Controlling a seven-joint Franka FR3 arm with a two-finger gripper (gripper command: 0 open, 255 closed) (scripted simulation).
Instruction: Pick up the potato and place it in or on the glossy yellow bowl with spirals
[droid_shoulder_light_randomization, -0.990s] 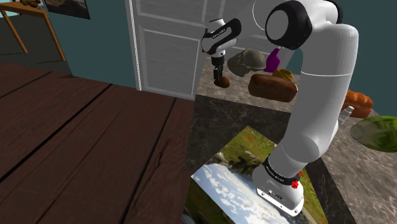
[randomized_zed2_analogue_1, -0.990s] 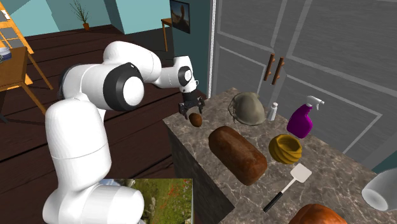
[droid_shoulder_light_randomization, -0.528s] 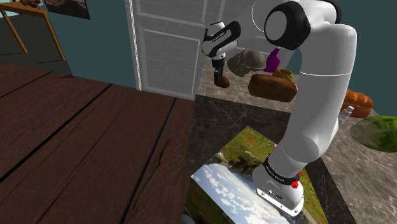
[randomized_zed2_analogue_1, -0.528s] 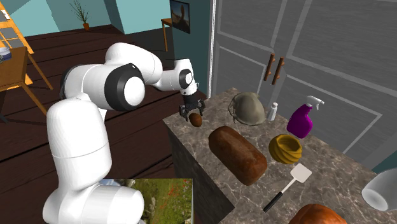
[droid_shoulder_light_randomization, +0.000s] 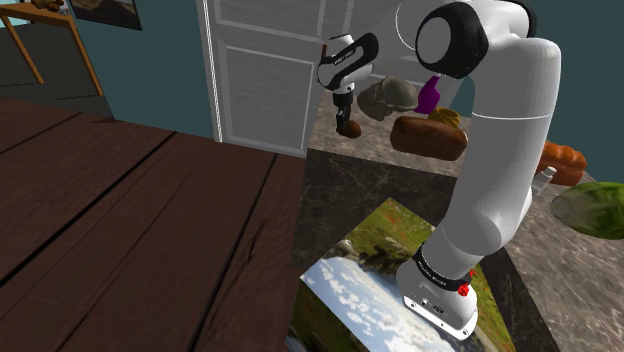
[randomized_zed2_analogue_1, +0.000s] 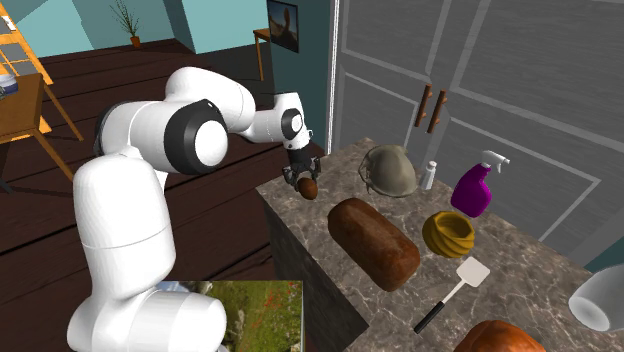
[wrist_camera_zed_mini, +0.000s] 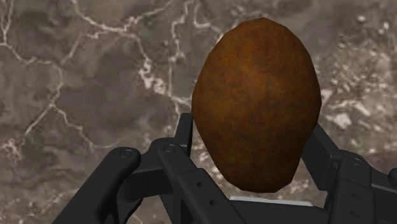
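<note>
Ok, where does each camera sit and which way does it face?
Shoulder view: beside and behind the stand, looking down over the counter; whole arm shows.
Second exterior view: off the counter's end, facing the cabinet doors and yellow bowl; arm at its left.
Wrist view: on the hand, looking down at the potato; gripper clasps it.
All share the potato.

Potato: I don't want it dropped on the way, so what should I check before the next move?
1. Claw closed on both sides of the potato: ok.
2. Potato centred in the claw: ok.
3. Grip firm enough to lift: cannot tell.
4. Straight low path to the yellow bowl: not ok, the brown loaf lies between.
5. Bowl upright, mouth up: ok.
</note>
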